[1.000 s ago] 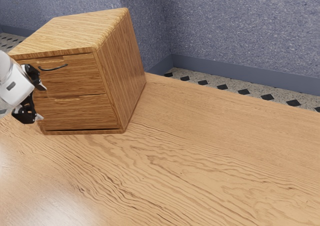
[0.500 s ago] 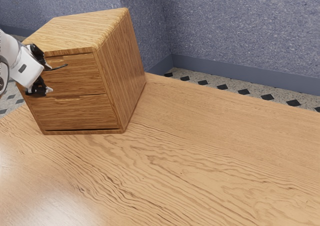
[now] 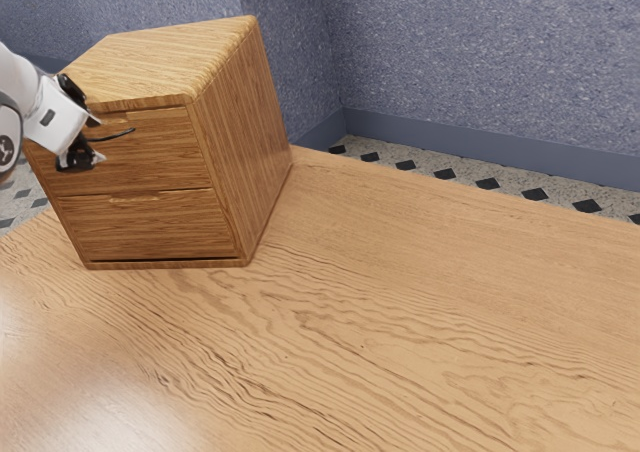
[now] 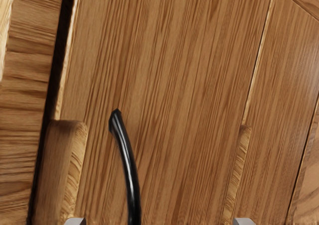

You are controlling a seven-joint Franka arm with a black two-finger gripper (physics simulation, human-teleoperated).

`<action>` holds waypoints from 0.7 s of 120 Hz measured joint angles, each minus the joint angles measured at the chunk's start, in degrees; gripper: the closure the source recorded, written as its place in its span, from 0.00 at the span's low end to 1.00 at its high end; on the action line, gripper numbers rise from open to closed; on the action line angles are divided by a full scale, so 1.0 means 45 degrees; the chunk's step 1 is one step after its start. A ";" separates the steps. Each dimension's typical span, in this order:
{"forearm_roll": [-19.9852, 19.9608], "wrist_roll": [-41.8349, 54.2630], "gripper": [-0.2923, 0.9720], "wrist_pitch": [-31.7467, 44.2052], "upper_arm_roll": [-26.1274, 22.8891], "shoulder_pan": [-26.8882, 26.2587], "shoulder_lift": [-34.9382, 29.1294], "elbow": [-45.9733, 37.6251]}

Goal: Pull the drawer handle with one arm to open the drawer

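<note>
Exterior view. On the table [image 3: 420, 312], a wooden cabinet [image 3: 232, 122] with two drawers in its front face. Just below the cabinet's top board, the upper drawer [image 3: 160, 157], its front level with the cabinet's face, so shut. Across the upper part of that front, near the cabinet's top edge, a thin black handle [image 3: 117, 133]. Directly under, the lower drawer [image 3: 150, 222], also level with the cabinet's face. At the cabinet's front, the gripper [image 3: 88, 137], placed at the end of the handle farther from the cabinet's visible side wall. Fingers spread wide, one above the handle and one below; handle between them but not squeezed, nothing held.

Wrist view. Very close to the cabinet's front. Curved black handle [image 4: 127, 170] standing off the upper drawer [image 4: 184, 95]. Two grey fingertips [image 4: 75, 221] well apart, one on each side of the handle, neither touching it. Between this drawer front and the cabinet's top board, a dark gap [image 4: 60, 60]. Beyond the seam on the other side, the lower drawer [image 4: 299, 115].
</note>
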 joint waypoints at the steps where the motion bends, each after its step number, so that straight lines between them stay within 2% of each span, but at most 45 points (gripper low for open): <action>1: 0.0000 -0.0004 0.50 0.0001 0.0002 0.0011 0.0005 0.0002; 29: -0.0015 -0.0102 0.50 0.0123 0.0016 0.0059 0.0568 0.0063; 40: -0.0025 -0.0136 0.46 0.0245 0.0021 0.0047 0.0781 0.0062; 74: 0.0050 -0.0202 0.48 0.0441 0.0475 -0.0138 0.0879 0.0035; 84: 0.0081 -0.0220 0.52 0.0464 0.0492 -0.0137 0.0798 -0.0018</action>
